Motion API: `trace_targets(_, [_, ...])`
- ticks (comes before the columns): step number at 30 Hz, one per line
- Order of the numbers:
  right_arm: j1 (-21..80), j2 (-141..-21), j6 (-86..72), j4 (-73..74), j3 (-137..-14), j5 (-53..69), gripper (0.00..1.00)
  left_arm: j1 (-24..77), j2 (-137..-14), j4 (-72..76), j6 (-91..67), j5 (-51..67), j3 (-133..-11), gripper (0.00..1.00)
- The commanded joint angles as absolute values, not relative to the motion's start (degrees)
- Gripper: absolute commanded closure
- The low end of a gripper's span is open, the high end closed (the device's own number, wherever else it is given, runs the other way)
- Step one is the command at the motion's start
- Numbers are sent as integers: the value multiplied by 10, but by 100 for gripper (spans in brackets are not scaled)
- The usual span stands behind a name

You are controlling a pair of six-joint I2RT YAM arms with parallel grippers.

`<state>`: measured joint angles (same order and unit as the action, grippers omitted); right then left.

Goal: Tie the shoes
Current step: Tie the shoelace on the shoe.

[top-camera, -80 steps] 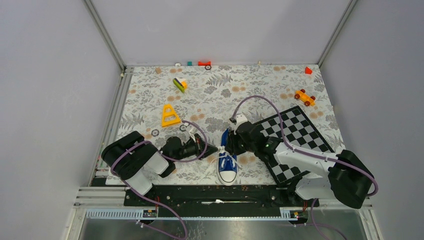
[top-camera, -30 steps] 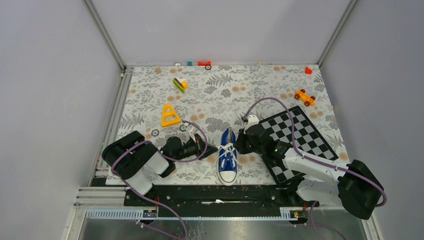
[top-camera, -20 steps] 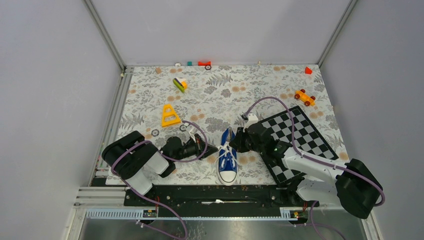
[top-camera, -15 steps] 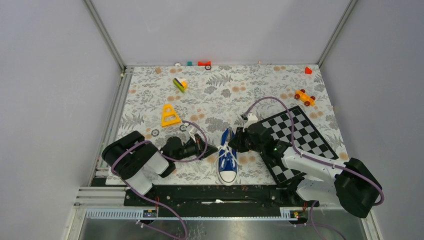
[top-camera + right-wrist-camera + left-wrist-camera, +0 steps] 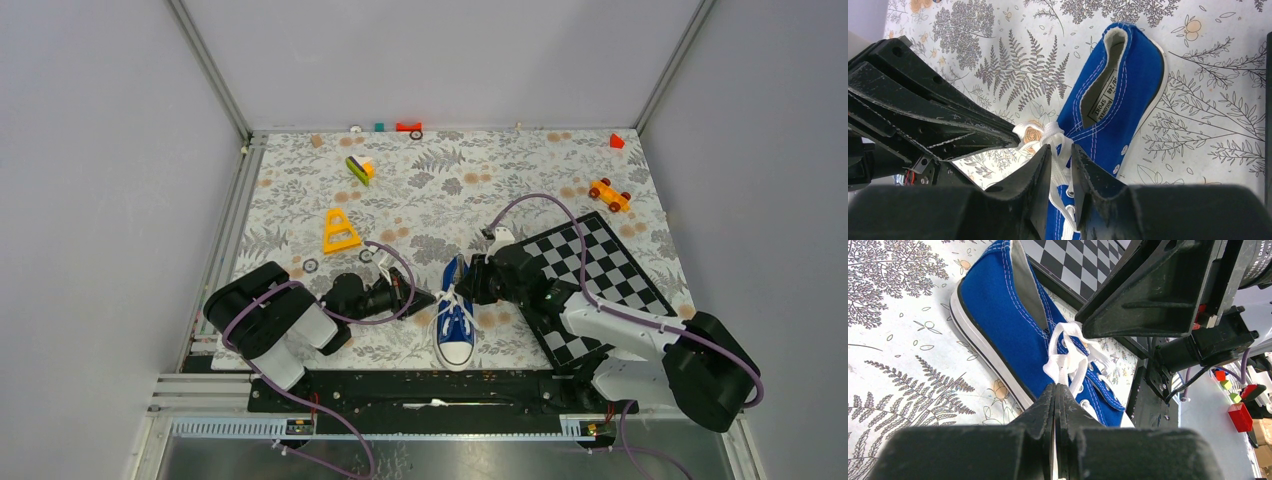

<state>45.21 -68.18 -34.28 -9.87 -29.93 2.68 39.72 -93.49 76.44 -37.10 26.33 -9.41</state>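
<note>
Floral mat [image 5: 450,190] covers the table, with the chessboard [image 5: 600,265] on its right half. The sneaker [image 5: 456,325] lies flat on the mat just left of the board, toe toward my bases and heel away.

Both my arms meet over its throat. My left gripper [image 5: 1055,387] is clamped on a strand of the laces [image 5: 1068,347], which runs straight into the closed tips. My right gripper [image 5: 1060,152] has its jaws apart. A lace strand passes through the gap, and as far as I can tell it isn't squeezed.

Status, my read:
- The laces are threaded through the eyelets and bunched into a small white crossing [image 5: 1050,134] at the top of the tongue. It looks like a first overhand at most, and I can't tell if it's snug.
- A bow loop is visible at my left gripper's tips.
- Left to do: cinch the crossing, finish the loops, pull the bow tight. I'd call it under halfway.
</note>
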Motion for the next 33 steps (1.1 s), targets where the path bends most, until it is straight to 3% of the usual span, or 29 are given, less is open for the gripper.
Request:
trace_targets(1, [446, -686, -350, -130, -320, 29, 72, 395, -930, 800, -363, 274, -103, 100])
trace_targets(10, [443, -709, -357, -138, -330, 45, 66, 395, -932, 802, -362, 276, -103, 100])
trace_targets(13, [442, -711, -360, -140, -330, 43, 70, 395, -933, 802, -362, 276, -103, 100])
trace_targets(16, [441, -713, -362, -142, -329, 41, 90, 395, -933, 803, -363, 276, -103, 100])
trace_targets(19, [439, -711, -365, -146, -326, 38, 100, 395, -933, 803, -362, 276, -102, 100])
trace_targets(33, [436, -664, -353, -125, -303, 4, 100, 394, -917, 806, -360, 258, -83, 100])
